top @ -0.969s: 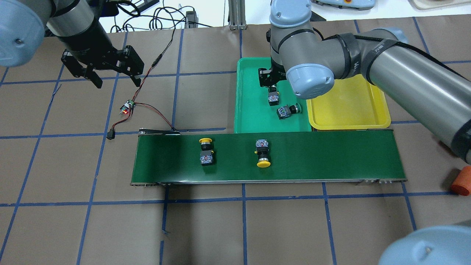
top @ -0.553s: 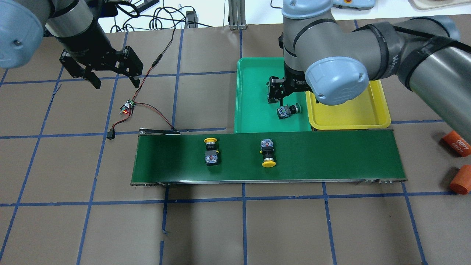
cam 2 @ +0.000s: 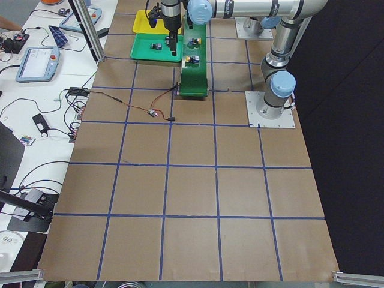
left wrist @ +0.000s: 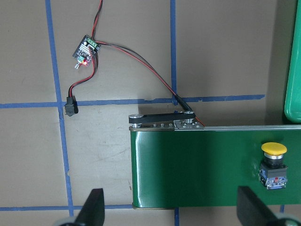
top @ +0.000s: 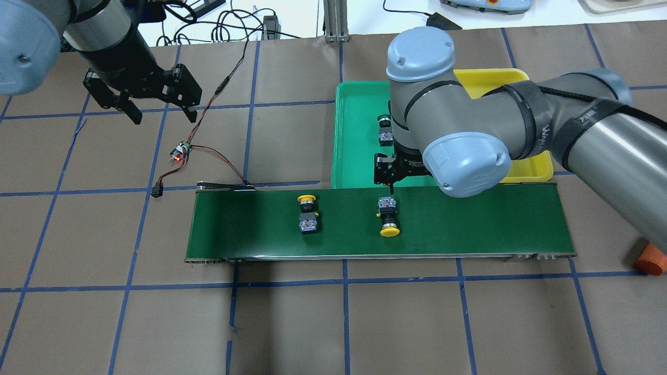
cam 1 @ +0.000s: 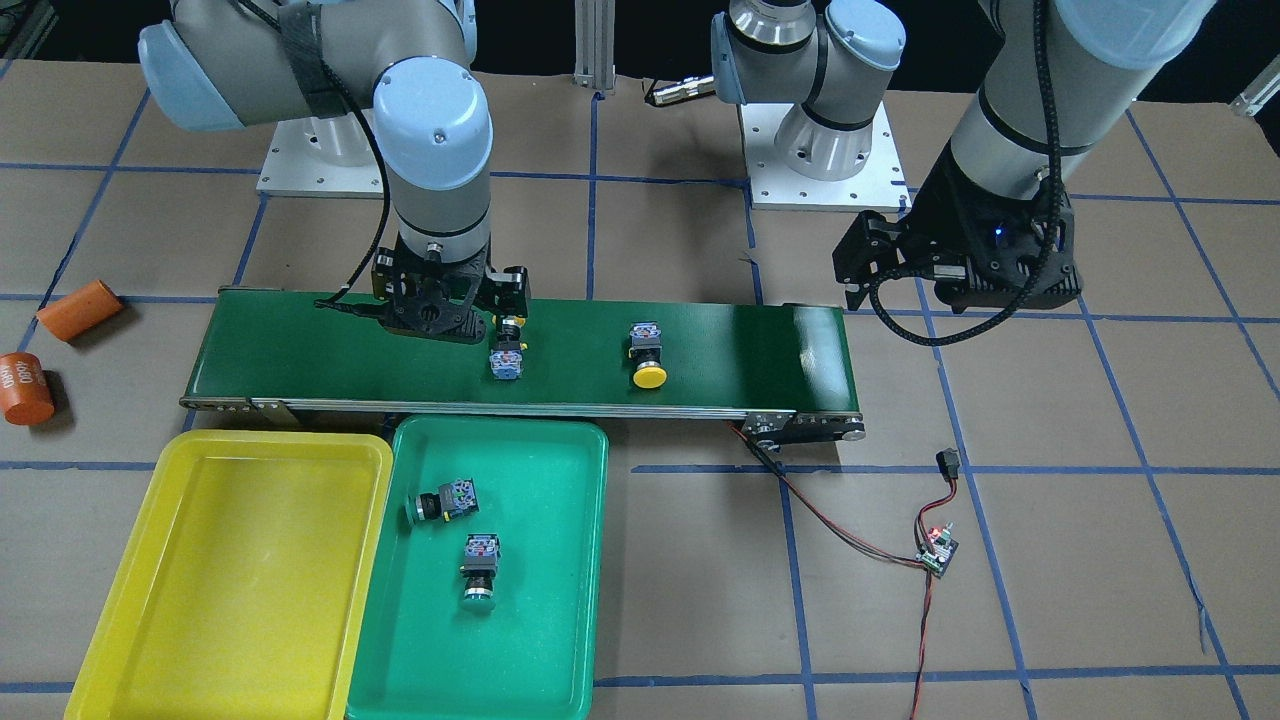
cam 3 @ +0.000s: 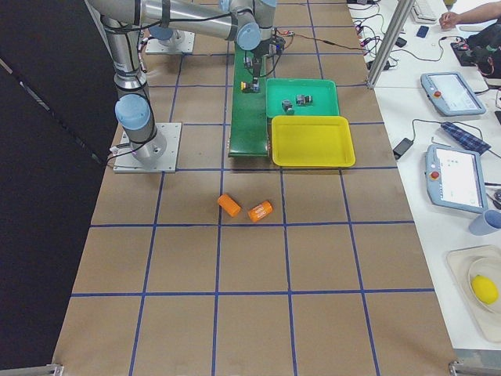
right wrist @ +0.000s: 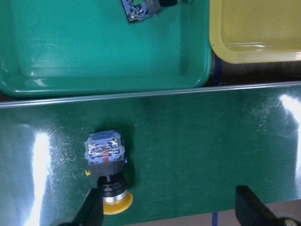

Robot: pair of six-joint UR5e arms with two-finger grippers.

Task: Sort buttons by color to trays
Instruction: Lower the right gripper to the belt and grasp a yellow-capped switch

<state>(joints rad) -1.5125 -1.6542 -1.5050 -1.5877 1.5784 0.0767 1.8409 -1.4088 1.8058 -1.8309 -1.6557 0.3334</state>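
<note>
Two yellow buttons lie on the dark-green belt (top: pixel 469 224), one (top: pixel 307 213) to the left and one (top: pixel 388 217) near the middle. My right gripper (top: pixel 388 176) hangs open over the belt's far edge, just beyond the middle button (right wrist: pixel 106 169), which sits near the left finger in the right wrist view. Two green buttons (cam 1: pixel 445 500) (cam 1: pixel 480 562) lie in the green tray (cam 1: pixel 560 600). Beside it, the yellow tray (cam 1: pixel 230 560) holds nothing. My left gripper (top: pixel 151 101) hovers open over the table, far left of the belt.
A small circuit board (top: pixel 181 151) with red and black wires lies on the table left of the belt's end. Two orange cylinders (cam 1: pixel 80 308) (cam 1: pixel 25 385) rest on the paper beyond the belt's other end. Blue tape lines grid the brown table.
My right gripper has moved from over the green tray toward the belt. Both yellow buttons have drifted to the right along the belt. The left arm has barely moved.
</note>
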